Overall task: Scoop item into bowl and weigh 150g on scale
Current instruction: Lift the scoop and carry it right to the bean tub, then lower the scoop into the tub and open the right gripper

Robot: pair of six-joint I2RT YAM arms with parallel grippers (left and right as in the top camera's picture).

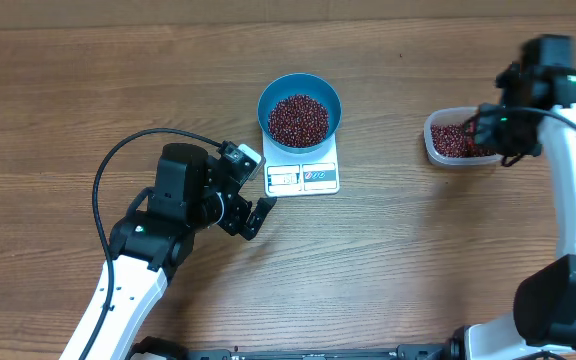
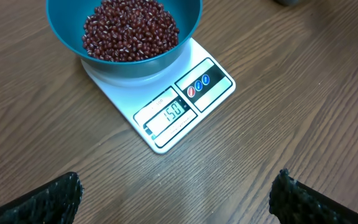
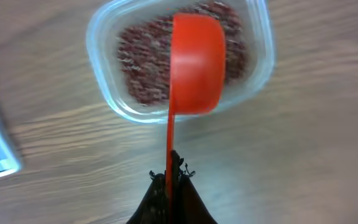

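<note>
- Small dark red-brown beans [image 1: 299, 118] lie heaped in a deep round bright blue bowl [image 1: 266, 98].
- Brown wooden table [image 1: 418, 260] carries everything.
- Left gripper [image 2: 176, 199]: jaws wide, empty, near the scale's display edge.
- Right gripper [image 3: 169, 177]: pinched on the scoop handle.
- Bowl sits on a flat white square scale [image 1: 303, 177]; the display reads 150.
- Clear rounded plastic container [image 3: 101, 37] holds more beans, well apart from the scale.
- Orange-red plastic scoop [image 3: 194, 68]: cup above the container.

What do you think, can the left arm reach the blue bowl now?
Probably yes. The left gripper is open and points at the scale, where the bowl sits close by, with only bare table between them.
</note>
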